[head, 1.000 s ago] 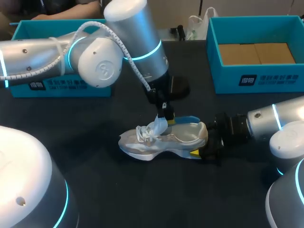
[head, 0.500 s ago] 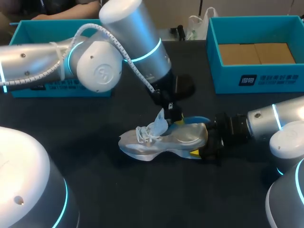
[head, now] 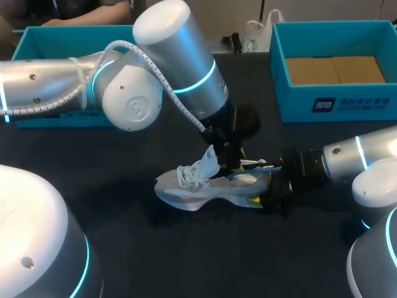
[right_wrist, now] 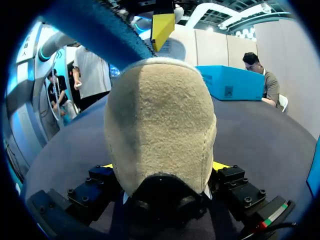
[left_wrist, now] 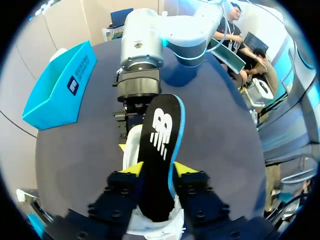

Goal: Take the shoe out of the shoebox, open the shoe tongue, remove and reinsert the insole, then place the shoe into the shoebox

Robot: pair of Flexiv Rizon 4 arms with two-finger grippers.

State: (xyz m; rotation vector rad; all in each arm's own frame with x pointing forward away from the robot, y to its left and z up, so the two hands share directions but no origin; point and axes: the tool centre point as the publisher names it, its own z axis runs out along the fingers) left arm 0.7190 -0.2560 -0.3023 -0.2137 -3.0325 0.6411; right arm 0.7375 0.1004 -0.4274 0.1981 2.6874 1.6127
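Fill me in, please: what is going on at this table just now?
Two robot arms are working on a pale shoe that stands upright on the dark table. The right hand is clamped on the shoe's heel. The left hand is opening at the black, blue-edged insole, at the shoe's opening. The open blue shoebox at the back right does not hold the shoe.

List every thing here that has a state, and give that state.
shoe, on the table, heel gripped, tongue raised.
insole, let go at the shoe's opening.
left gripper, opening at the insole.
right gripper, shut on the shoe's heel.
shoebox, open, no shoe inside.
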